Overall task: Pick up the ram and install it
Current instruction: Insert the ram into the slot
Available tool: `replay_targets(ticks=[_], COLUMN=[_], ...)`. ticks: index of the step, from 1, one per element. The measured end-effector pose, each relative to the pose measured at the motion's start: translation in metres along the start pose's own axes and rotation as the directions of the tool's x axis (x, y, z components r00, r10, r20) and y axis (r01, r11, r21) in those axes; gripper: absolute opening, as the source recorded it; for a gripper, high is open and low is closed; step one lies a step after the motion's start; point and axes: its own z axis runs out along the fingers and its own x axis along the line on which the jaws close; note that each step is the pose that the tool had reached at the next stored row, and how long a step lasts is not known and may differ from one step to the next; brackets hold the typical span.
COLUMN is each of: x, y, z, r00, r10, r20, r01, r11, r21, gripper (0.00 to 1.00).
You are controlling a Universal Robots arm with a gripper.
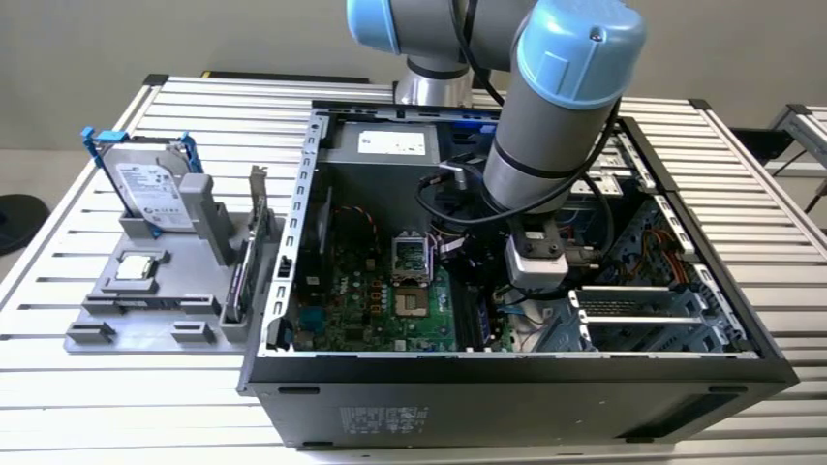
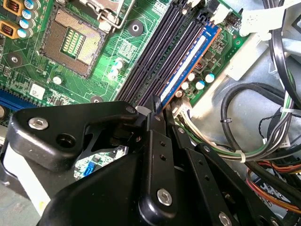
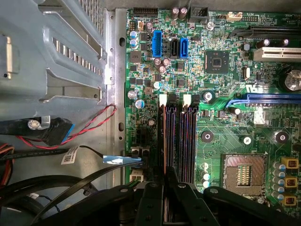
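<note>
Arm (image 1: pixel 549 126) reaches steeply down into open computer case (image 1: pixel 672 378), which lies on a slatted metal table (image 1: pixel 776 194). Gripper (image 2: pixel 157 110) low over green motherboard (image 3: pixel 221 89), jaws narrowed onto the ram (image 2: pixel 186 66); ram stands on edge in the outermost memory slot (image 3: pixel 164 136).

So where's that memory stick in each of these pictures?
Exterior view: I can't pick out the ram; the gripper sits low inside the case beside the motherboard.
Second wrist view: the ram is the blue strip standing in a slot, with one end in the gripper.
First wrist view: the ram is seen edge-on, a thin line along the slots.
Shared landmark: the square processor socket.
</note>
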Motion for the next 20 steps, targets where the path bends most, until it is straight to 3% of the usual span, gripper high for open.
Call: replay_targets(ticks=[20], x=[0.0023], y=[0.0000], z=[-0.0001], r00=[1.0000], r10=[0.001], r20=[0.0059], r01=[-0.001], r11=[1.0000], r21=[0.0001], gripper=[0.00])
